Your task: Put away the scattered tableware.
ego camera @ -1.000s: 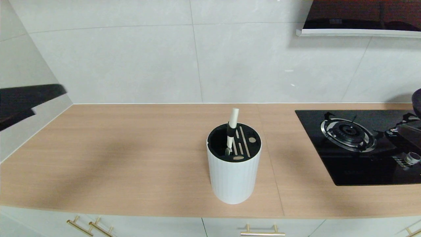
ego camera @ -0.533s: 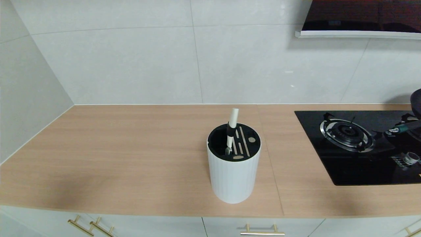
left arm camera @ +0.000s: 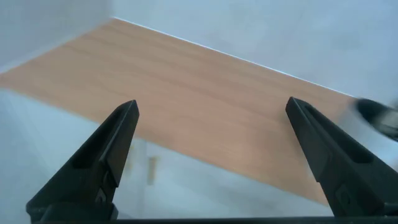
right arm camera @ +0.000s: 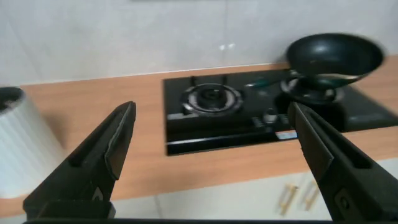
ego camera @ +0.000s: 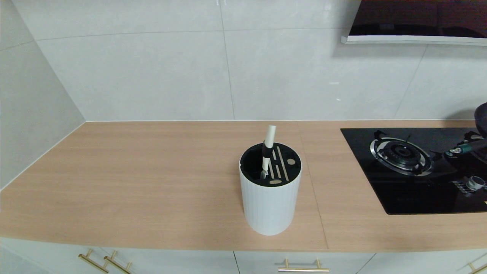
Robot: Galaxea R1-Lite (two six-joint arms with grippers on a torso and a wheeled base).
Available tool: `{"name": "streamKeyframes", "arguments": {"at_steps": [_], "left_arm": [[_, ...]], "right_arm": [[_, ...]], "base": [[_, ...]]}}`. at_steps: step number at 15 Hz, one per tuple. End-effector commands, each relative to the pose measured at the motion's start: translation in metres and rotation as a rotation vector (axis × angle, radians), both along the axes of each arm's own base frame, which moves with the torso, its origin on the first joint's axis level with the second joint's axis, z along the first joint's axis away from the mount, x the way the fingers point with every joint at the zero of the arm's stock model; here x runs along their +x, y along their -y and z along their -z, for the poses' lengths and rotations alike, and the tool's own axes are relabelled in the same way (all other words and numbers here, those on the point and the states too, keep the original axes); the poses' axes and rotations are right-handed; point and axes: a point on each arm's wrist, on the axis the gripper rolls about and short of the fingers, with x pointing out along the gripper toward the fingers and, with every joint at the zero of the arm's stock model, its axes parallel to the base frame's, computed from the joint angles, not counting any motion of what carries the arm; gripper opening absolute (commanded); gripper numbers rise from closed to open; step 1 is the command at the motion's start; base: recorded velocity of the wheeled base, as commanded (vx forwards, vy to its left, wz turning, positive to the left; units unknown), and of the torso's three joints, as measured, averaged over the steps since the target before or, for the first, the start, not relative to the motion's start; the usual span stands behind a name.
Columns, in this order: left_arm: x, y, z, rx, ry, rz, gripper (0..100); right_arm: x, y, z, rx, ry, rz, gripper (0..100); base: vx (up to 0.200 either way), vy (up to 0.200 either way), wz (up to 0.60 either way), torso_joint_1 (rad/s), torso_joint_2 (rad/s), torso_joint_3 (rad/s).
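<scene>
Left gripper: we see the left gripper [left arm camera: 211,102] with its two dark fingers spread wide and nothing between them. It is held out in front of the countertop's near edge.
Right gripper: the right gripper [right arm camera: 211,107] is spread just as wide and carries nothing. It is held out in front of the near edge of the countertop, facing the hob.
Grippers, count: two, both well apart from the tableware.
Utensil: we count one white-handled utensil [ego camera: 269,142]. It has a black collar below the handle. It stands in the holder, tilted a little, with its handle rising above the rim. We cannot tell what kind of utensil it is, since its working end is hidden inside.
Holder: one white ribbed holder [ego camera: 270,205], a cylinder with a black top. The top has a round open well on the left and narrow slots on the right. The utensil sits at the well's right edge, just beside the slots. The holder stands upright near the middle of the countertop, left of the hob.
Countertop: one wooden countertop [ego camera: 152,182], running from left to right against a tiled wall.
Hob: one black hob [ego camera: 414,190] on the right, with one burner [ego camera: 402,151] in plain sight.
Pan: one dark pan [right arm camera: 334,57] at the hob's far right.
Cabinet pulls: we count three brass pulls [ego camera: 303,269] below the near edge, and part of a fourth at the right corner.
</scene>
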Motion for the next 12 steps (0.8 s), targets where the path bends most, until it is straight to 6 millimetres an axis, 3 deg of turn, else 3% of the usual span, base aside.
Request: {"name": "streamKeyframes", "arguments": {"at_steps": [1, 4, 5, 8, 12], "left_arm": [[0.011, 0.002, 0.034, 0.028, -0.051, -0.060, 100], [0.045, 0.002, 0.082, 0.211, -0.103, -0.075, 100], [0.048, 0.002, 0.088, 0.275, -0.105, -0.081, 100], [0.049, 0.004, 0.091, 0.280, -0.116, 0.025, 100], [0.049, 0.008, 0.096, 0.222, -0.132, 0.217, 100]], "right_arm": [[0.011, 0.000, 0.024, 0.001, -0.020, 0.043, 100], [0.036, -0.001, 0.065, -0.003, -0.037, 0.018, 100], [0.038, -0.001, 0.071, -0.005, -0.053, -0.014, 100], [0.039, -0.002, 0.081, 0.005, -0.157, -0.055, 100], [0.040, -0.003, 0.080, 0.008, -0.146, -0.093, 100]], "base": [[0.000, 0.000, 0.00, 0.000, 0.00, 0.000], [0.000, 0.000, 0.00, 0.000, 0.00, 0.000], [0.000, 0.000, 0.00, 0.000, 0.00, 0.000], [0.000, 0.000, 0.00, 0.000, 0.00, 0.000], [0.000, 0.000, 0.00, 0.000, 0.00, 0.000]]}}
